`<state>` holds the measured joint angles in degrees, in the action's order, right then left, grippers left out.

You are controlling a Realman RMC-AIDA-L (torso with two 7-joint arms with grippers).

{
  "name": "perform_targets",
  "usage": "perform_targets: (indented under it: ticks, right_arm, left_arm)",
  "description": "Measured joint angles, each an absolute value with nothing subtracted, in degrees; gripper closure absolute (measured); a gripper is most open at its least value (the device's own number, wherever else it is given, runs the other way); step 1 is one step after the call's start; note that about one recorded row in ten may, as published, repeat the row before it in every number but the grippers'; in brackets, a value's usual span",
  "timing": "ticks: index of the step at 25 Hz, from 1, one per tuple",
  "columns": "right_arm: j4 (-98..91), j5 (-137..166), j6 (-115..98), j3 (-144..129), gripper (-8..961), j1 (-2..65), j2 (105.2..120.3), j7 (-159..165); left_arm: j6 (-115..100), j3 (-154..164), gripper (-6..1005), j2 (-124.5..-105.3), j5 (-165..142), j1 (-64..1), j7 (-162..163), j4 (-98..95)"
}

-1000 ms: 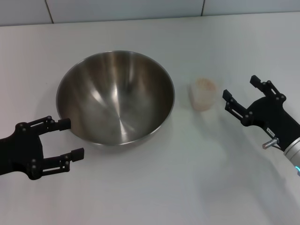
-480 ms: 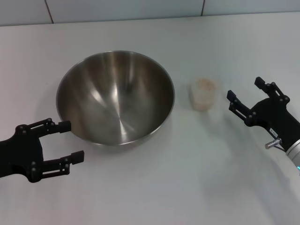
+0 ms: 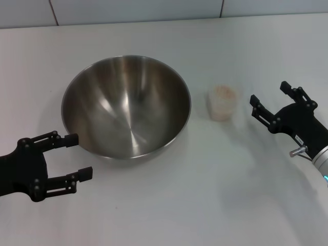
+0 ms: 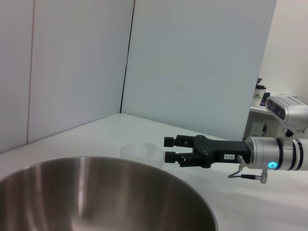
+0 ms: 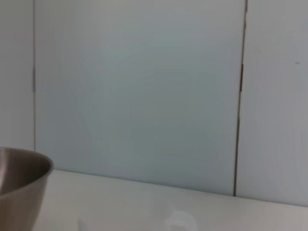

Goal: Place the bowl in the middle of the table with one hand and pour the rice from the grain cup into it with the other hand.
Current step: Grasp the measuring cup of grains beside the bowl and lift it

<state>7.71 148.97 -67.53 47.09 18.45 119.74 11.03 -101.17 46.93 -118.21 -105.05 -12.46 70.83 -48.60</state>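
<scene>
The steel bowl (image 3: 126,105) stands upright on the white table (image 3: 174,205), left of the middle, and looks empty inside. The clear grain cup (image 3: 223,103) stands upright just right of it, with pale rice (image 3: 223,91) inside. My left gripper (image 3: 79,156) is open and empty at the bowl's near-left side, not touching it. My right gripper (image 3: 269,93) is open and empty, a short way right of the cup. The left wrist view shows the bowl's rim (image 4: 101,166), the cup (image 4: 142,152) and the right gripper (image 4: 168,148) beyond. The right wrist view shows the bowl's edge (image 5: 19,185).
A light tiled wall (image 3: 154,10) runs along the back of the table. Bare white tabletop lies in front of the bowl and cup and between the two arms.
My right gripper has drawn slightly to the right, away from the cup. My left gripper has shifted slightly toward the table's front. Bowl and cup have not moved.
</scene>
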Motion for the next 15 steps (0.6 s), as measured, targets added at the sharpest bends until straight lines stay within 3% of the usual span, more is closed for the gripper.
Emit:
perform_targets:
  ticks: [15]
  right_arm:
    - [7.74, 148.98, -64.8, 47.55, 126, 20.48, 119.7, 11.01]
  left_arm:
    - [-101.32, 46.93, 188, -118.21, -105.02, -12.59, 70.87, -48.77]
